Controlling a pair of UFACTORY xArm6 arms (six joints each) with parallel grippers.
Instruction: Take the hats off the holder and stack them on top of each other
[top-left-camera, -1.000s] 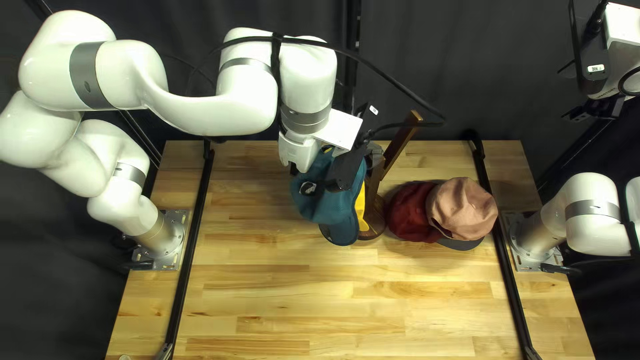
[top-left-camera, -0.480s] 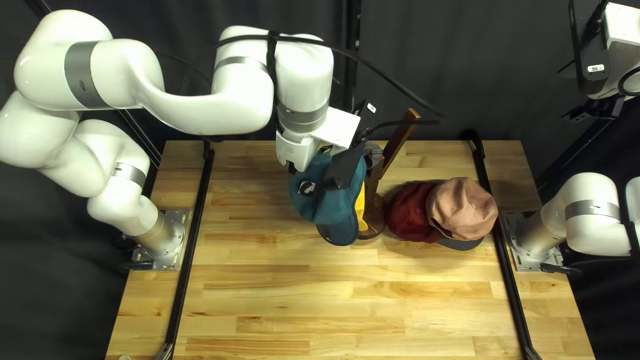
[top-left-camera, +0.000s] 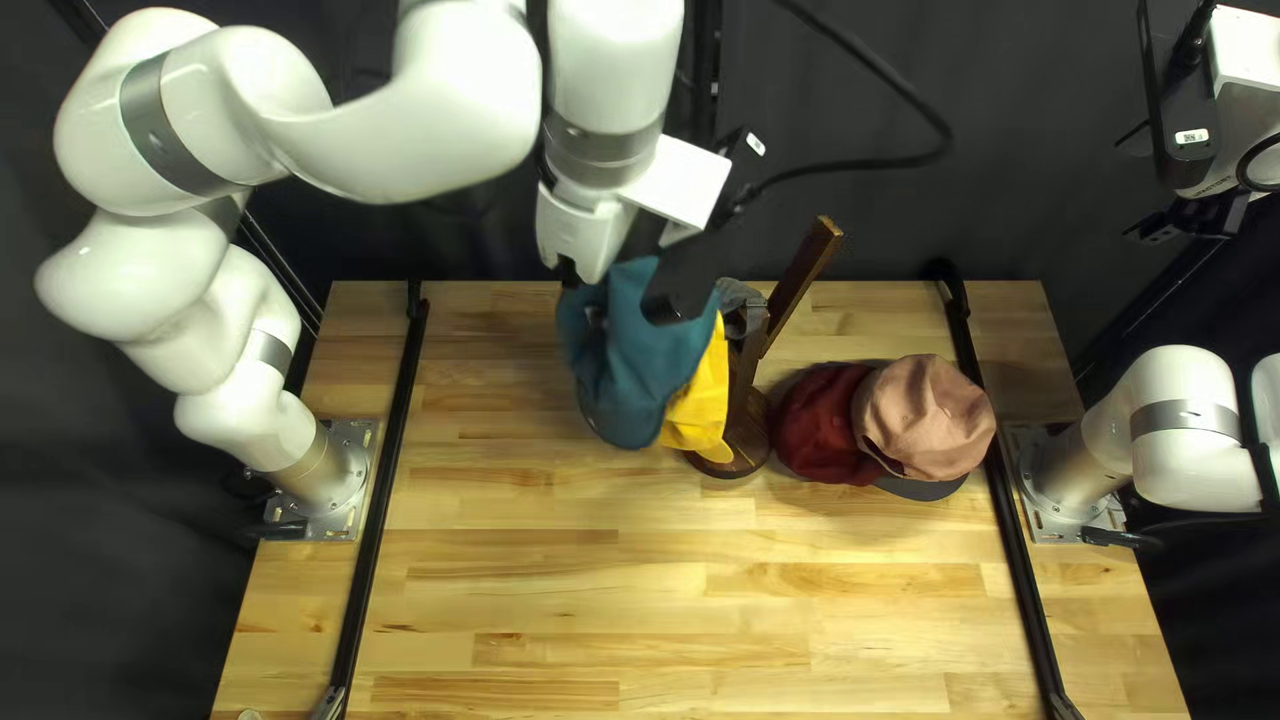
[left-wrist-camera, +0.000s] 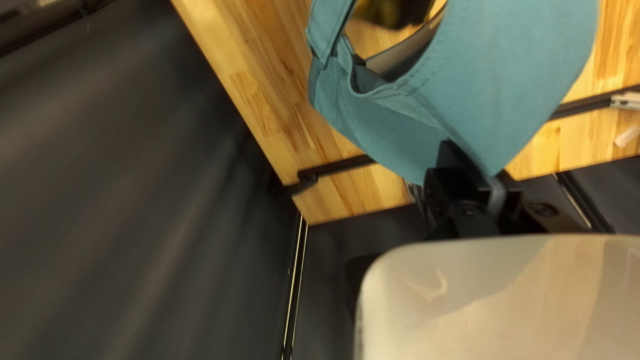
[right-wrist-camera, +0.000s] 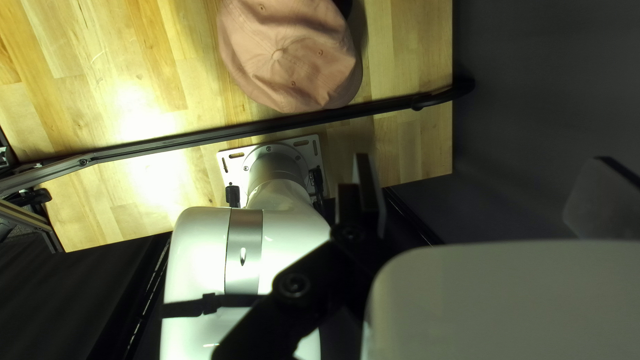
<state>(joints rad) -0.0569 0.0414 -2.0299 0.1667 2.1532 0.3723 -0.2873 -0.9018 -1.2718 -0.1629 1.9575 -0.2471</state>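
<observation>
My left gripper (top-left-camera: 672,300) is shut on a teal cap (top-left-camera: 625,370), which hangs from it above the table, just left of the wooden holder (top-left-camera: 795,285). The left wrist view shows the teal cap (left-wrist-camera: 450,90) pinched at its edge by the left gripper (left-wrist-camera: 467,175). A yellow cap (top-left-camera: 700,410) and a grey one (top-left-camera: 745,300) hang on the holder. To its right, a pink cap (top-left-camera: 925,415) lies on a red hat (top-left-camera: 815,425) on the table. My right gripper (right-wrist-camera: 480,195) is open and empty, high up beyond the table's far right corner.
The holder's round base (top-left-camera: 745,455) stands on the wooden table (top-left-camera: 600,600). Black rails (top-left-camera: 385,480) run along both sides. My right arm's base (right-wrist-camera: 275,165) is bolted beside the pink cap.
My left arm has risen and pulled the teal cap up and to the left, off the holder. That uncovers the yellow cap. The right arm and the stacked hats have not moved.
</observation>
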